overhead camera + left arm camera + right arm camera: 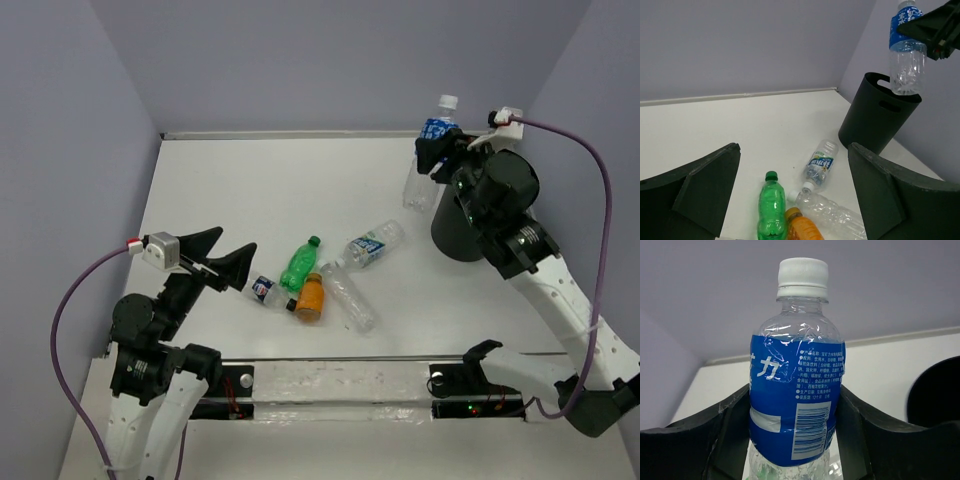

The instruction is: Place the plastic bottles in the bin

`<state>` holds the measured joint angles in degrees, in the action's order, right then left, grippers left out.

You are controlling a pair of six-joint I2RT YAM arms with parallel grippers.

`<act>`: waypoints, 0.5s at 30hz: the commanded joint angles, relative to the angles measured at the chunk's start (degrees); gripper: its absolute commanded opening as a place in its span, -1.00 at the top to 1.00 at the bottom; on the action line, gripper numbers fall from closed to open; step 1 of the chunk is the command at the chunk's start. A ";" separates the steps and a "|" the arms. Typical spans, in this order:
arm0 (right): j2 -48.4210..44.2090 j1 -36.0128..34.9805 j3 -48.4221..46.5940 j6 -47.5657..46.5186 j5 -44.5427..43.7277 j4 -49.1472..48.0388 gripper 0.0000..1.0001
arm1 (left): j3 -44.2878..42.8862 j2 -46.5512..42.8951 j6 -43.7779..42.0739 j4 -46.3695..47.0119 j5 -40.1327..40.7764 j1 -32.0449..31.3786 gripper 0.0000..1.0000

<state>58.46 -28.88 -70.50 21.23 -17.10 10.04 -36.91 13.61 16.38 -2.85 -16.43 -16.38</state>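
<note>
My right gripper (440, 152) is shut on a clear bottle with a blue label (437, 127) and holds it upright in the air, to the left of the black bin (455, 235). The grip shows in the right wrist view (796, 435), jaws on the label (797, 395). A green bottle (300, 263), an orange bottle (310, 298), a blue-labelled clear bottle (371, 244), a plain clear bottle (349, 296) and a small red-white-blue bottle (267, 292) lie mid-table. My left gripper (226, 262) is open and empty, left of them.
The right arm (500, 205) covers much of the bin from above. In the left wrist view the bin (875, 120) stands at the far right by the wall, handle slot (889, 106) facing me. Grey walls close in the white table (260, 190).
</note>
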 commanded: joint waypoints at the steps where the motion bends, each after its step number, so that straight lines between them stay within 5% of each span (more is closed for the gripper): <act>1: 6.04 3.02 -3.24 -19.19 -24.28 -12.12 0.01 | -1.06 -0.68 -0.21 2.41 -1.59 0.04 -0.98; 9: 6.32 19.81 0.09 -17.54 -23.68 -20.84 0.03 | -1.06 -2.09 -0.38 2.24 -0.98 -1.19 -0.98; 15: 9.39 22.91 4.22 -20.44 -22.54 -27.53 0.03 | -1.06 -2.27 -0.30 2.33 -1.06 -1.46 -0.98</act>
<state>66.54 -6.37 -67.72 3.25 -38.83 -8.67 -36.91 12.08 16.38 -2.83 -16.49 -17.58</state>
